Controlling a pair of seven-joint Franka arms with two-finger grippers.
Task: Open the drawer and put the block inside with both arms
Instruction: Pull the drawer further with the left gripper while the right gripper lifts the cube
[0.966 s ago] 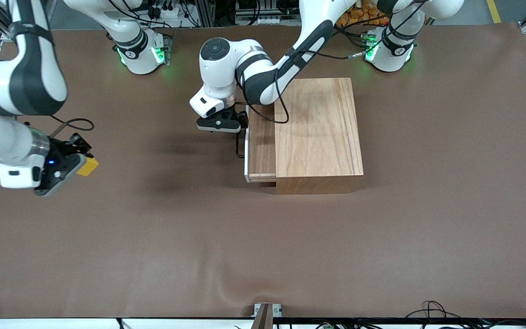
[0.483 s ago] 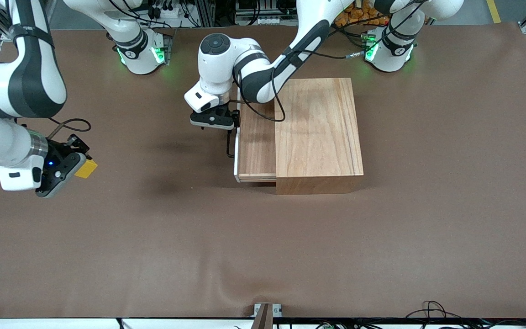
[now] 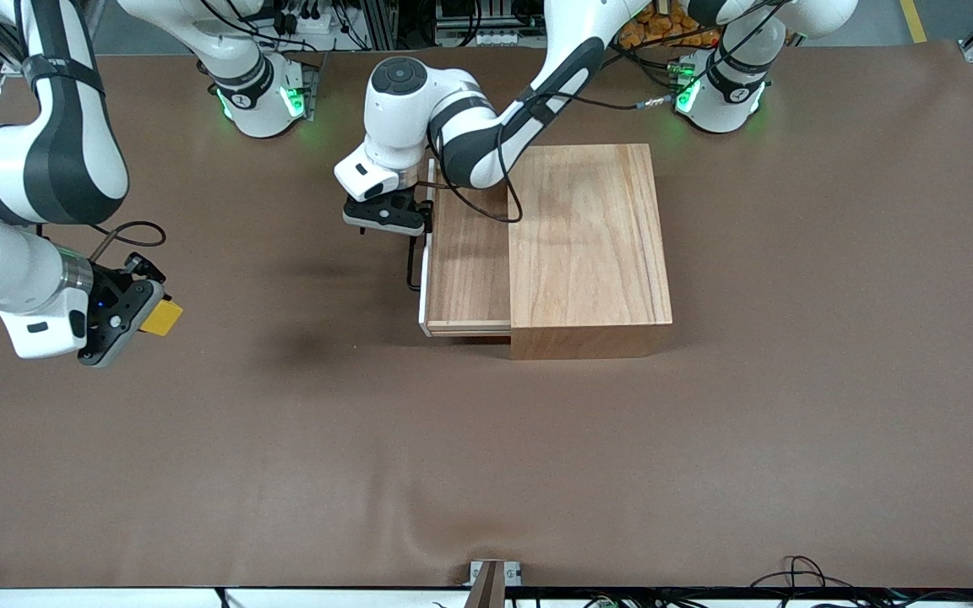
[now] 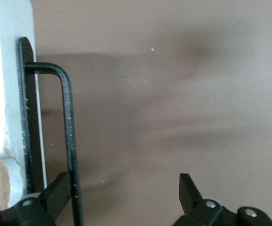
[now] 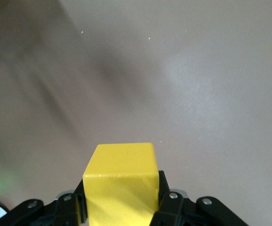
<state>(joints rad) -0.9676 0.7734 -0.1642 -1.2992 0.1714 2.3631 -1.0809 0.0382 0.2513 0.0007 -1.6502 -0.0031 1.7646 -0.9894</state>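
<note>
The table [image 3: 706, 439] is covered by a plain brown mat, and a large light-wood box [image 3: 589, 245] is seen on it toward the left arm's end. Nothing is seen on the mat between the block and the drawer. Cables and the two green-lit arm bases are seen along the table's edge by the robots.

The drawer [image 3: 468, 262] is seen pulled partly out of the box toward the right arm's end; it is a shallow light-wood tray with a white front panel, and its inside looks bare. A black bar handle [image 4: 68, 141] is fixed to that panel. The left gripper [image 3: 387, 218] is placed at the handle, with its fingers [image 4: 56, 193] apart: one is seen between the bar and the panel, the other well clear of the bar.

The block [image 3: 161, 318], a small bright yellow cube with smooth faces, is clamped between the fingers [image 5: 166, 197] of the right gripper [image 3: 142, 314]. It is held above the mat at the right arm's end, well apart from the drawer.
</note>
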